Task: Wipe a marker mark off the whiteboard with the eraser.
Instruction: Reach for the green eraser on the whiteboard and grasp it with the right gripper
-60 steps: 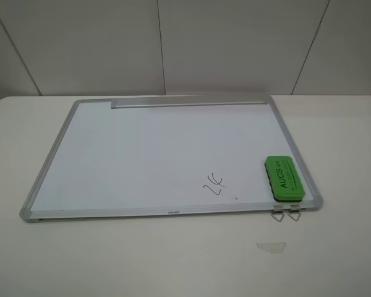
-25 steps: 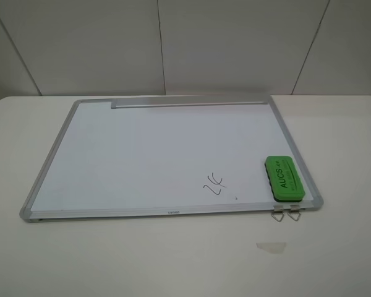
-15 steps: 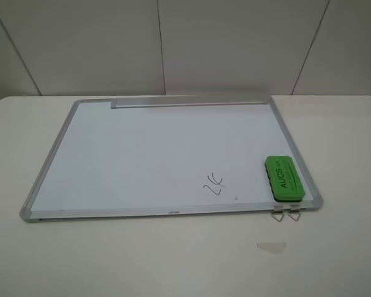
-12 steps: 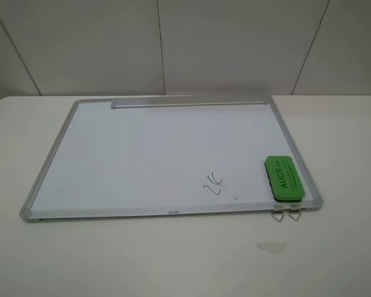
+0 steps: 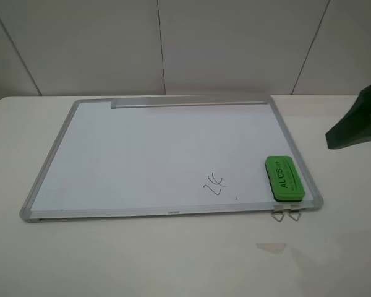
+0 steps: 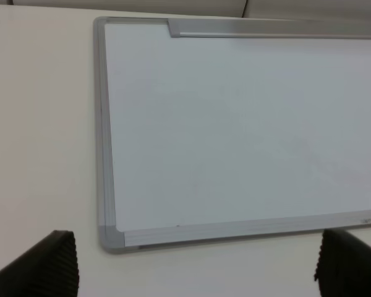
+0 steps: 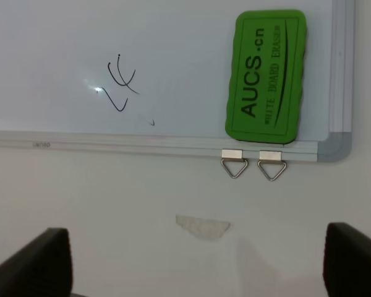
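There are 1 whiteboard [image 5: 142,154], 1 eraser [image 5: 284,179], 1 marker mark [image 5: 214,183], 2 metal hangers [image 7: 233,154] [image 7: 270,156] and 1 pale scrap [image 7: 203,227].

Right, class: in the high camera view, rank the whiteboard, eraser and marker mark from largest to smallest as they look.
1. whiteboard
2. eraser
3. marker mark
No ties; eraser and marker mark lie close together, so nearness hardly matters.

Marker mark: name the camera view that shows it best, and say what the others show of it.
Right wrist view: the marker mark appears large, every stroke sharp, on the whiteboard near the eraser. Exterior high shows it small but whole. Left wrist shows only bare whiteboard without it.
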Tool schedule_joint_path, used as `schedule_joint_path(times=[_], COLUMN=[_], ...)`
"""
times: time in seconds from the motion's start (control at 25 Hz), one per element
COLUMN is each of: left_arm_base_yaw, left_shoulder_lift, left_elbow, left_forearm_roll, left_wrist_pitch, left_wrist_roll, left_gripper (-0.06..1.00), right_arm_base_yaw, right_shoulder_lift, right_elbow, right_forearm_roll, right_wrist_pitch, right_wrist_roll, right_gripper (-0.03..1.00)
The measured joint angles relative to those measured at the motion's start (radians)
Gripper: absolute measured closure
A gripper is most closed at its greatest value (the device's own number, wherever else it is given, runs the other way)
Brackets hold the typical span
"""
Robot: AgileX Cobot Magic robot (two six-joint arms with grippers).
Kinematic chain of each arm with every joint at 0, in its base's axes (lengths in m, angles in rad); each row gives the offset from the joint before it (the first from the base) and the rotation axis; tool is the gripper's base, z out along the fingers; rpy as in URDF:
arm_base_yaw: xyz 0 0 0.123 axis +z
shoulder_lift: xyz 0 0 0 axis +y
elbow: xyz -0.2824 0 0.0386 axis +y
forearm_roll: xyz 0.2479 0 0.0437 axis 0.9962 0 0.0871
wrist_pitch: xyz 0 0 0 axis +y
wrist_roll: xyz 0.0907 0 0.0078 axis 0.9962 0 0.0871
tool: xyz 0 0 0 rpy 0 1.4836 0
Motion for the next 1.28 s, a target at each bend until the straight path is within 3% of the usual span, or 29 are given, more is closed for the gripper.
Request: schedule_joint_path(times=[0.32, 0.44, 0.92, 1.28], left_arm_base_yaw=[0.0, 0.0, 0.0, 0.0], left_shoulder_lift=[0.0, 0.0, 0.0, 0.0], left_elbow=[0.0, 0.0, 0.0, 0.0], left_forearm_roll=[0.0, 0.0, 0.0, 0.0], left_wrist_pitch=[0.0, 0.0, 0.0, 0.0], left_wrist_roll=[0.0, 0.0, 0.0, 0.0], left_gripper=[0.16, 0.16, 0.16, 0.16], right_arm_base_yaw=[0.23, 0.274, 0.273, 0.202], right_shoulder_lift=[0.281, 0.388, 0.721, 0.836], right_elbow=[-0.086, -0.128, -0.245, -0.272], right_forearm_roll=[-0.189, -0.224, -0.27, -0.325], right_wrist_pitch=[-0.122, -0.144, -0.202, -0.209], right_wrist_roll=[0.181, 0.231, 0.256, 0.295], right_gripper=[0.16, 0.16, 0.16, 0.16])
